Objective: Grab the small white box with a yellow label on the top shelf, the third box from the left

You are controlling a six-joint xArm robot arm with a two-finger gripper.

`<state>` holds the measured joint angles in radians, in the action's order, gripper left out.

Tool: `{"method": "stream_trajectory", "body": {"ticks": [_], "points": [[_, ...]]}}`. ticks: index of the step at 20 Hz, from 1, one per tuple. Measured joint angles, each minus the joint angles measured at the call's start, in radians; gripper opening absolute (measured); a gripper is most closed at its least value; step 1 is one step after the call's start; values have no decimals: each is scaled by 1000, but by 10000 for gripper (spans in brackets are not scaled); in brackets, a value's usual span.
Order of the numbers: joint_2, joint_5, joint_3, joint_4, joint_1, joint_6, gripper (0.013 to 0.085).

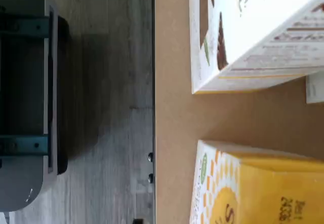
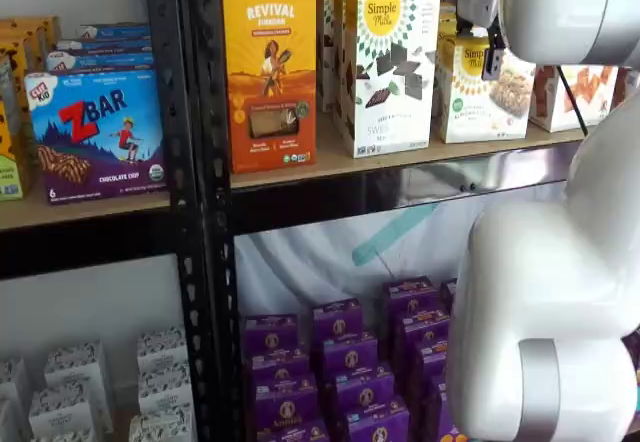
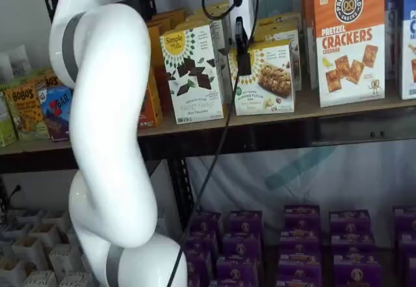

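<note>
The small white box with a yellow sunburst label stands on the top shelf, right of a taller white carton with chocolate pieces. It shows in both shelf views and is partly behind the arm in a shelf view. My gripper hangs just in front of the box's left part. Its black fingers show side-on as one strip, so no gap can be read. In a shelf view only a dark bit of the gripper shows under the white body. The wrist view shows the box's yellow top and the tan board.
An orange Revival carton stands left of the tall carton. An orange pretzel cracker box stands to the right. A black upright divides off the blue ZBar boxes. Purple boxes fill the lower shelf.
</note>
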<state>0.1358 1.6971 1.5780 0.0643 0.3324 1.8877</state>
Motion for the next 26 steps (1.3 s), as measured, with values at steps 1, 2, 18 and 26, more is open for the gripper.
{"method": "stream_trajectory", "body": {"ticks": [1, 2, 18, 26], "points": [[0, 0, 0, 3, 1, 0, 770], [1, 0, 0, 7, 1, 0, 730], [19, -31, -26, 41, 5, 0, 450], [16, -30, -25, 43, 8, 3, 370]]}}
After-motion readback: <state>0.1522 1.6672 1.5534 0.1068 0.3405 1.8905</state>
